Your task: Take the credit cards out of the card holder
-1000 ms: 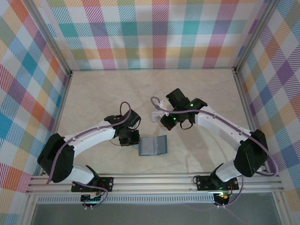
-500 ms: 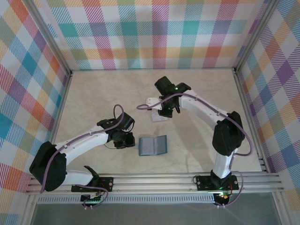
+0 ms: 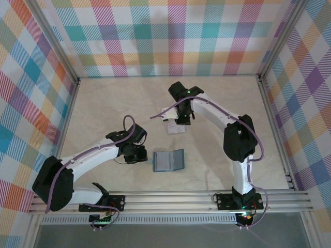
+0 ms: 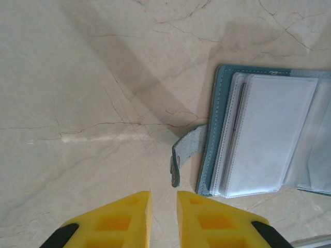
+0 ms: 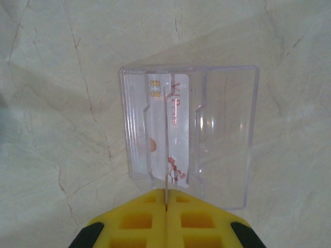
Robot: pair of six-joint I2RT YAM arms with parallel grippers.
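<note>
- Left tool [image 4: 163, 209] is slightly spread and empty at the bottom of the frame, near the strap [image 4: 183, 152].
- The wallet [image 4: 258, 139] lies open on the counter [image 4: 77, 77], at the right of the frame.
- Right tool [image 5: 166, 199] is pressed together at bottom centre, over a clear plastic piece [image 5: 222, 134]; a pale card [image 5: 178, 129] shows through it.

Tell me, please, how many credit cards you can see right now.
2: a pale credit card at the clear plastic piece just ahead of the right hand, and one seen edge-on between its fingertips. More may be hidden in the sleeves of the open card holder.
</note>
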